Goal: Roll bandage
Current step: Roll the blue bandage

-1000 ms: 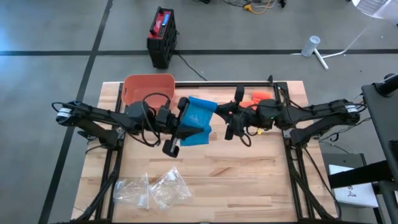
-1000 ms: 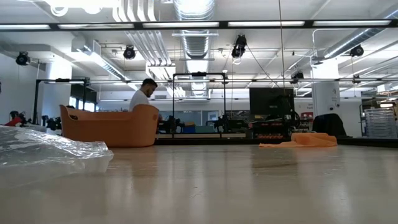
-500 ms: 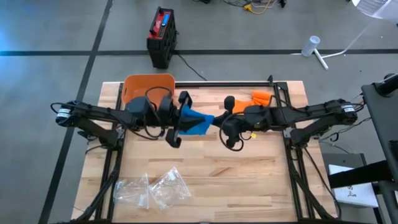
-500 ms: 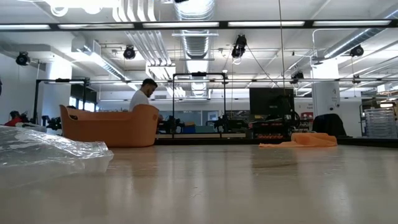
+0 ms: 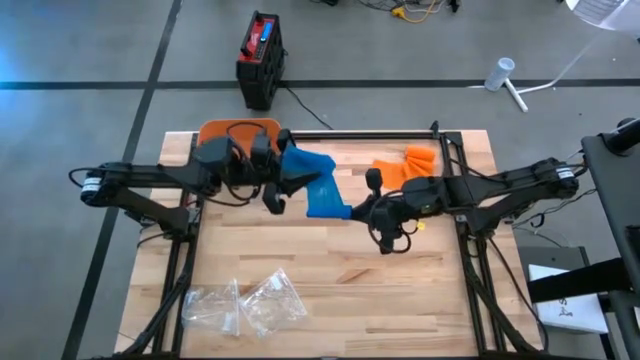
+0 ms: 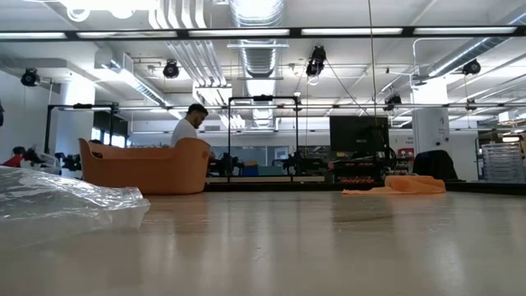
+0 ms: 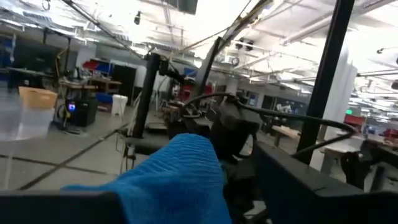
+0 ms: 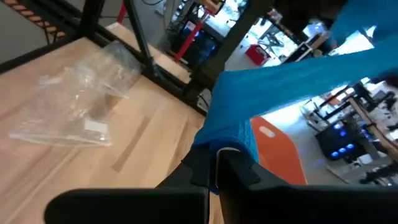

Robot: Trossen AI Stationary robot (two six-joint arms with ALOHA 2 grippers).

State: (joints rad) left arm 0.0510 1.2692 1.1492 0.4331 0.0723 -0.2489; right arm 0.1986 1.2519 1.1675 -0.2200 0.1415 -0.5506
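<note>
Stretching between the two arms above the wooden surface, the blue bandage hangs clear of the boards, gripped only at its lower end and sagging into a wide fold in the middle. The left end effector sits near the far-left part of the surface, just beside the orange basket, its fingers open around the upper end of the blue cloth, which bunches between them in the left wrist view. The right end effector is nearer the middle, its fingers pinching the lower edge of the bandage, as the right wrist view shows. Behind the right arm, an orange cloth lies on the far side of the surface. Two clear plastic bags rest near the front-left corner, well apart from the arms. In the low view, a person shows behind the basket.
</note>
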